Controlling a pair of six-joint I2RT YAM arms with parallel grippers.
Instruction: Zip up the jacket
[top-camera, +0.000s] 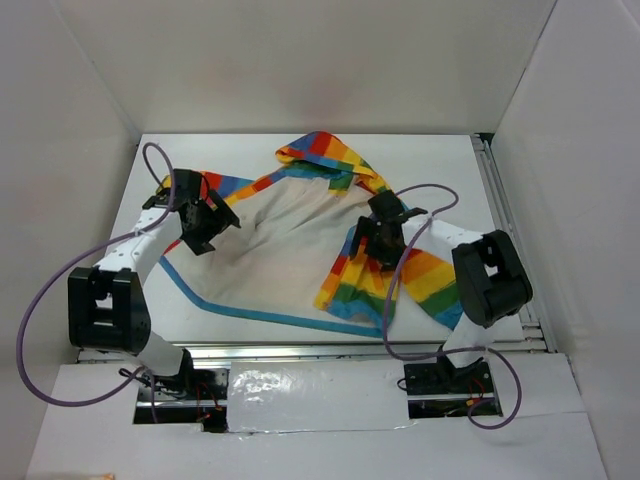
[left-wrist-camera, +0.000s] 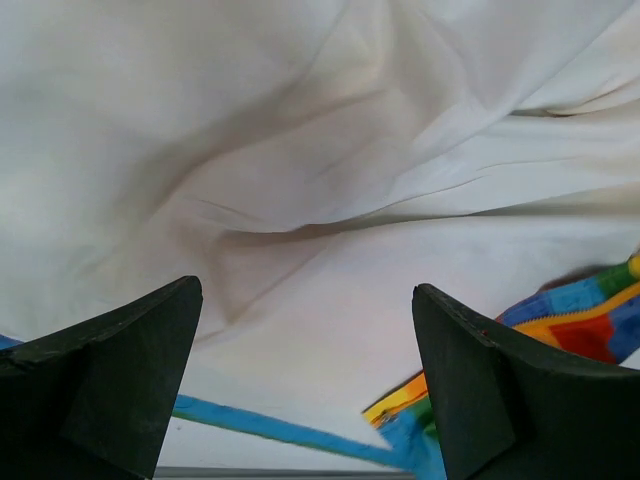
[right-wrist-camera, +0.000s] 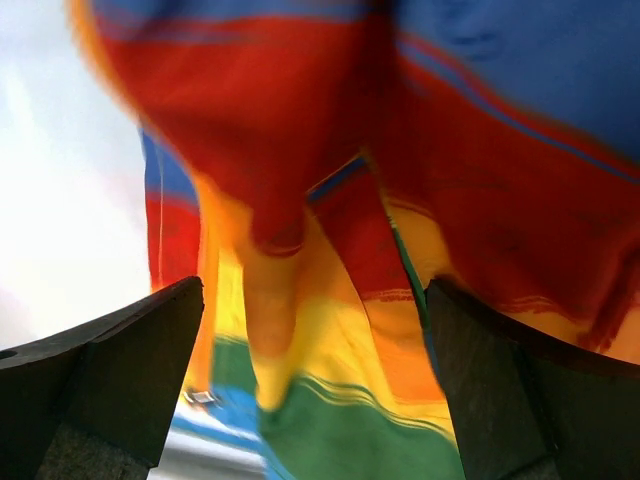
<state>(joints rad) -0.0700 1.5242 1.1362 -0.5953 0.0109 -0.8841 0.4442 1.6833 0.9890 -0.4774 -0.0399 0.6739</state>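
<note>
The jacket (top-camera: 290, 240) lies spread open on the bench (top-camera: 440, 160), white lining up, with one striped front panel folded over near the right arm. The left claw (top-camera: 205, 228) and right claw (top-camera: 385, 245) hover over it, fingers apart, gripping nothing. Zipping appears not yet begun: the front edges lie well apart and must first be joined.

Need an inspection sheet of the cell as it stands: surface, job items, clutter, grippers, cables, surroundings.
Surface: white table, largely covered by fabric.
Job's things: jacket spread open, white lining up, not zipped.
Clutter: nothing seen.
Grippers: left gripper open over the lining; right gripper open over a striped panel.
Cables: purple cables loop from both arms.
Surroundings: white walls on three sides.
</note>
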